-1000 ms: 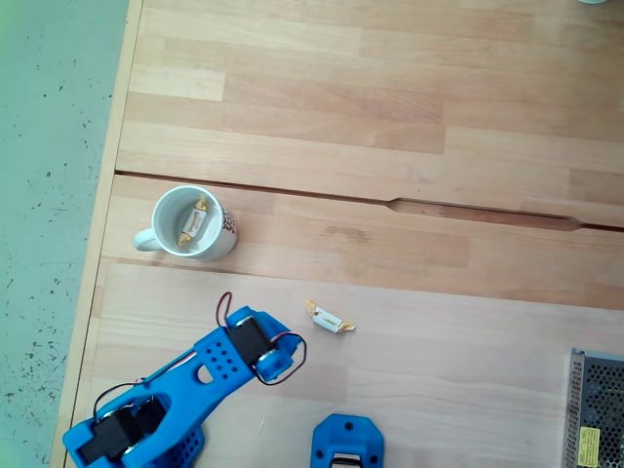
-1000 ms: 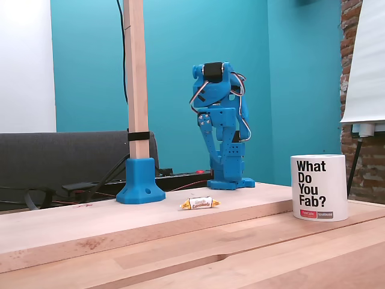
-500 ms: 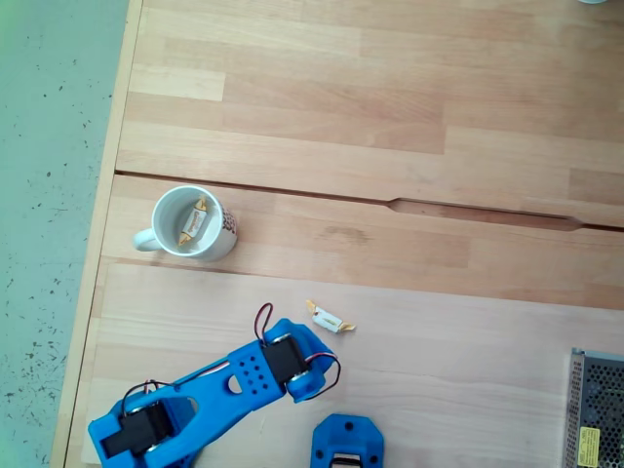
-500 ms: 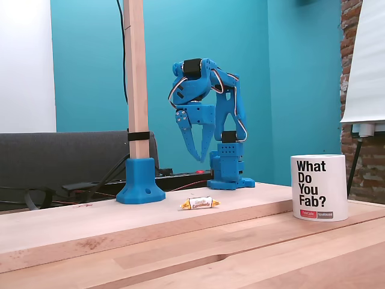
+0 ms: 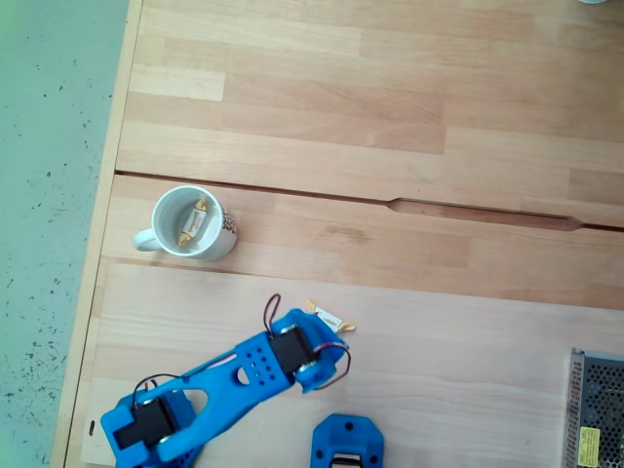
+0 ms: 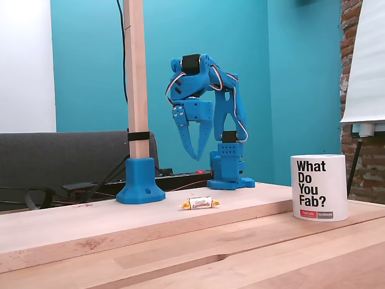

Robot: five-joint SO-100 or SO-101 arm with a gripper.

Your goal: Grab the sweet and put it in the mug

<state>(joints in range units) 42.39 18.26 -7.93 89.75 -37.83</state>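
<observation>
The sweet [image 5: 332, 319] lies on the wooden table, white with yellow-gold twisted ends; from the side the sweet [image 6: 200, 203] rests near the board's front edge. The white mug [image 5: 192, 222] stands upright to the upper left, and in the side view the mug [image 6: 319, 188] shows black lettering. A second wrapped candy [image 5: 192, 223] lies inside it. My blue arm's wrist [image 5: 297, 353] hovers just below-left of the sweet. In the side view my gripper [image 6: 194, 156] points down, well above the table, its tips meeting with nothing held.
A blue post base [image 5: 348, 444] sits close to the right of the arm, carrying an upright wooden post [image 6: 135, 90]. A metal mesh box [image 5: 595, 414] lies at the right edge. The table's left edge [image 5: 105, 224] runs beside the mug.
The arm has swung right, away from the mug's side, until its wrist reaches the sweet's edge in the top view. From the side it has leaned forward, gripper still pointing down.
</observation>
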